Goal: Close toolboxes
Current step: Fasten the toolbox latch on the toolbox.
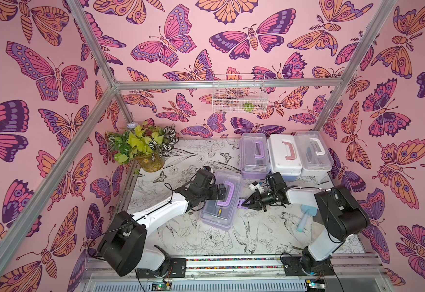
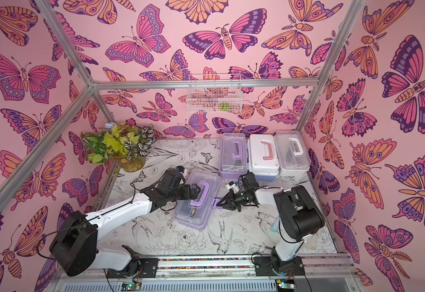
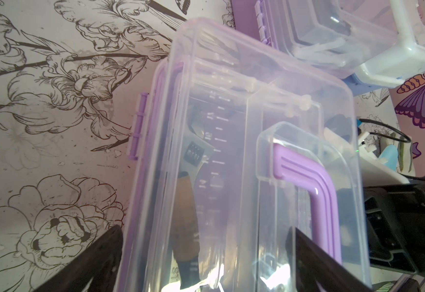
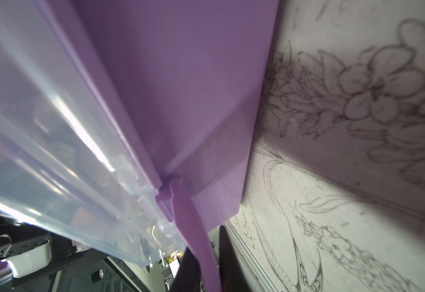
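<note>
— So, how many boxes are shut?

— Three look done. The back lilac box [image 1: 254, 154], the pink-handled box [image 1: 284, 161] and the white box [image 1: 312, 156] stand in a row to the right of the plant [image 1: 143, 144], along the back wall, with their lids down. I can't make out their clasps.

— And the fourth?

— The front lilac box [image 1: 229, 209] also sits right of the plant, but nearer the arms. Its lid lies flat, yet its latch [image 1: 241, 203] sticks out sideways, away from the plant, so I judge it unfastened.

— And the claws?

— The right claw [image 1: 245, 203] is pinched together on that latch. The left claw [image 1: 222, 192] stands wide apart over the lid, on the plant side of the purple handle [image 1: 229, 193]. I can't tell whether it touches the lid.

— What's left?

— Probably just snapping that latch home.
</note>
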### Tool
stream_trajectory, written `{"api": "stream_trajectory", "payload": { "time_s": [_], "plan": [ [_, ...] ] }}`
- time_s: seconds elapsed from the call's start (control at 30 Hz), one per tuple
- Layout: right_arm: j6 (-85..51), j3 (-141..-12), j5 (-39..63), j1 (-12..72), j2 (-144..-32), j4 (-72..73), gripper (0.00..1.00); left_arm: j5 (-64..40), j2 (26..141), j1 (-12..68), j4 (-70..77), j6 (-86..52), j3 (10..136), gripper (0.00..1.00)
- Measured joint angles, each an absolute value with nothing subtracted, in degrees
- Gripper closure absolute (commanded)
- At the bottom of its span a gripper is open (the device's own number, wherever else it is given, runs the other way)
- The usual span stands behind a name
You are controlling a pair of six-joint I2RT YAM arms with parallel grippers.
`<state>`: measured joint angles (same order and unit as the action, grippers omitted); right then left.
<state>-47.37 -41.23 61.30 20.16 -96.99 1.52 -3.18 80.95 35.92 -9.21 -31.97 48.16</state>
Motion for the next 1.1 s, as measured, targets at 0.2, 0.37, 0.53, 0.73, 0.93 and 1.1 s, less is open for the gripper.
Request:
{"api": "stream_trajectory", "payload": {
  "time_s": [0.2,0.37,0.53,0.73,0.93,1.1],
  "plan": [
    [-50.3,-40.3,62.5,19.7,-97.5,6.3,1.0,-3.0,81.0,35.9,-8.3,-31.9,48.1,0.02],
    [-52.7,-39.2,62.7,19.6,-97.5,9.2,1.0,-2.8,80.8,36.0,-7.5,-32.0,47.5,0.03],
    [-55.6,-37.9,62.9,19.6,-97.8,12.7,1.0,-1.0,80.1,37.2,-7.0,-32.7,46.6,0.04],
    [-61.0,-36.7,64.0,19.5,-99.5,18.3,1.0,3.5,79.2,39.5,-6.3,-34.2,45.4,0.05],
    [-66.2,-34.7,65.1,19.2,-100.9,25.1,1.0,6.9,79.2,41.1,-5.8,-35.6,45.0,0.04],
    [-61.2,-36.2,63.9,19.1,-99.9,18.9,0.66,7.4,78.8,41.4,-6.3,-36.1,45.0,0.01]
  ]
}}
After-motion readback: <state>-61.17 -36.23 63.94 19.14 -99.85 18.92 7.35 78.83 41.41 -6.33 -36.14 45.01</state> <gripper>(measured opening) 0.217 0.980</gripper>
